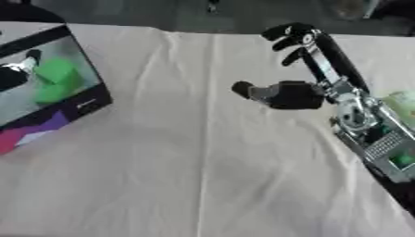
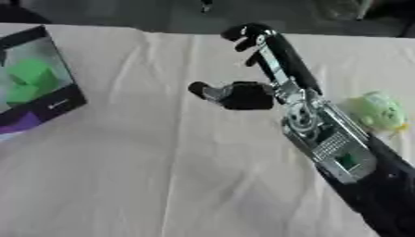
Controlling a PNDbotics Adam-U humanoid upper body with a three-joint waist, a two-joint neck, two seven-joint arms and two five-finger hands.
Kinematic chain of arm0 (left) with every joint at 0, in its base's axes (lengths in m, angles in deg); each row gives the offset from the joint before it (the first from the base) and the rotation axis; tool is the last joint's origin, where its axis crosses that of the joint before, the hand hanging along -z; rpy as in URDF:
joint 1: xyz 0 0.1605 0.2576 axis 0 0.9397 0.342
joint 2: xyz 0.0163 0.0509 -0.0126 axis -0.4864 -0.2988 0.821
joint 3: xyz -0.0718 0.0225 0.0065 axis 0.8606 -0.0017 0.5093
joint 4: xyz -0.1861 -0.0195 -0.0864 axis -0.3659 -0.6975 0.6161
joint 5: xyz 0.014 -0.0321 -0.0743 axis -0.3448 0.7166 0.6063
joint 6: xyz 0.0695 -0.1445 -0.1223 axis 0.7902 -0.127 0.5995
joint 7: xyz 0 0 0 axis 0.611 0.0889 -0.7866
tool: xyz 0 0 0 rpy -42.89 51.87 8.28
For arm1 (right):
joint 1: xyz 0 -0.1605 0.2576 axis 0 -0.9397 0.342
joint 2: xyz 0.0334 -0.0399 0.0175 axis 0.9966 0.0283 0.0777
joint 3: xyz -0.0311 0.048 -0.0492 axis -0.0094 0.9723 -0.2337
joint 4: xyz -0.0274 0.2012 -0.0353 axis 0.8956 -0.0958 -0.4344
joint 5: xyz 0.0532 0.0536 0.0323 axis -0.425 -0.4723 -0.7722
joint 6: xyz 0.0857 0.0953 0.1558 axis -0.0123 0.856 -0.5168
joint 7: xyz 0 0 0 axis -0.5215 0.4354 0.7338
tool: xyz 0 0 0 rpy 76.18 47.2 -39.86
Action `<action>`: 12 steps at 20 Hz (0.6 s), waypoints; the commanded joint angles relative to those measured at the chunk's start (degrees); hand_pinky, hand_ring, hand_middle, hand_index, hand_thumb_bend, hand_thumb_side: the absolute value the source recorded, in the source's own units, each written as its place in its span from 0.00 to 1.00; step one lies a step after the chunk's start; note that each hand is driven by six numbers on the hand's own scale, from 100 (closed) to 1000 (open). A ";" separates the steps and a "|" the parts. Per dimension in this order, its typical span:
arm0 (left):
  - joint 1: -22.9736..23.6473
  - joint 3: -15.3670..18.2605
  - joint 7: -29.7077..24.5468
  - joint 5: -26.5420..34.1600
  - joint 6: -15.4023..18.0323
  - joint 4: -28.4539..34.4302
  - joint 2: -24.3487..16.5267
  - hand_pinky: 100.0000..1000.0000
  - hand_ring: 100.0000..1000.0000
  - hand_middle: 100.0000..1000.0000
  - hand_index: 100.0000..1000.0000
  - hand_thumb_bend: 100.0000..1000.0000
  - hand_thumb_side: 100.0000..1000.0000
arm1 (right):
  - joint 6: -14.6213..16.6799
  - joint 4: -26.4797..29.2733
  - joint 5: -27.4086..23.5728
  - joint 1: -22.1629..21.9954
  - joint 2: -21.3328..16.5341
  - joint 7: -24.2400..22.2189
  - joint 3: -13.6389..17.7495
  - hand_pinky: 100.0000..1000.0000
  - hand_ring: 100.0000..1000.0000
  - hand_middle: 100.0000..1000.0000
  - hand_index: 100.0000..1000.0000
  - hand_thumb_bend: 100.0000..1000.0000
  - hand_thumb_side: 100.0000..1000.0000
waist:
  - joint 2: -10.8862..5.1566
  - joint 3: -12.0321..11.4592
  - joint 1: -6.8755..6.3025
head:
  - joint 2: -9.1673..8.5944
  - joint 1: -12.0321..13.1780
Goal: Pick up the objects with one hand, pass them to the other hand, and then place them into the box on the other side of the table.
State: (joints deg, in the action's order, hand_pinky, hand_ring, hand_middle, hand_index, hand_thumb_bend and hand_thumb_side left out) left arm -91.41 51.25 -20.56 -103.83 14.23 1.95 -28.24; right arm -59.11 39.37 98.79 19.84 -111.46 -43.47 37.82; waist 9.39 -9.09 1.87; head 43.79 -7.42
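Right robot hand (image 2: pixel 267 69) over the table (image 2: pixel 162 176), fingers outstretched and empty; green toy (image 2: pixel 374 112) beside its wrist, orientation unclear.

Matt creased cloth (image 1: pixel 203 162), glossy box (image 1: pixel 77 109) (card-like), black-and-silver metal hand (image 2: pixel 267 88)

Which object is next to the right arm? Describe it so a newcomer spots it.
Follow the right hand down its arm toward the table's right edge. Just outside the forearm lies a pale green rounded toy on the cloth, away from the box at far left.
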 commanded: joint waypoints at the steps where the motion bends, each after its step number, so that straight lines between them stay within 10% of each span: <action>1: 0.03 0.14 1.19 2.25 -0.01 3.77 -2.19 0.93 0.66 0.65 0.72 0.35 0.43 | -0.51 1.16 0.02 -2.29 -3.13 2.12 3.53 0.58 0.74 0.74 0.76 0.64 0.34 | -0.69 0.29 0.42 | 0.33 -0.70; 12: 1.37 0.31 3.13 3.60 0.47 5.56 -2.01 0.88 0.64 0.66 0.72 0.32 0.42 | -3.80 1.16 -0.06 -15.17 -10.04 4.61 12.36 0.66 0.74 0.80 0.79 0.62 0.35 | -0.44 1.40 0.51 | 0.12 -1.80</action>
State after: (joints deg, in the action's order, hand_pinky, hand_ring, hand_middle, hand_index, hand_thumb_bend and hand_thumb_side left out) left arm -89.55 50.94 -17.88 -100.52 14.61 6.27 -28.30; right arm -62.36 39.37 98.94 4.42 -118.89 -38.82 48.52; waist 9.41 -7.77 1.87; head 43.97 -8.90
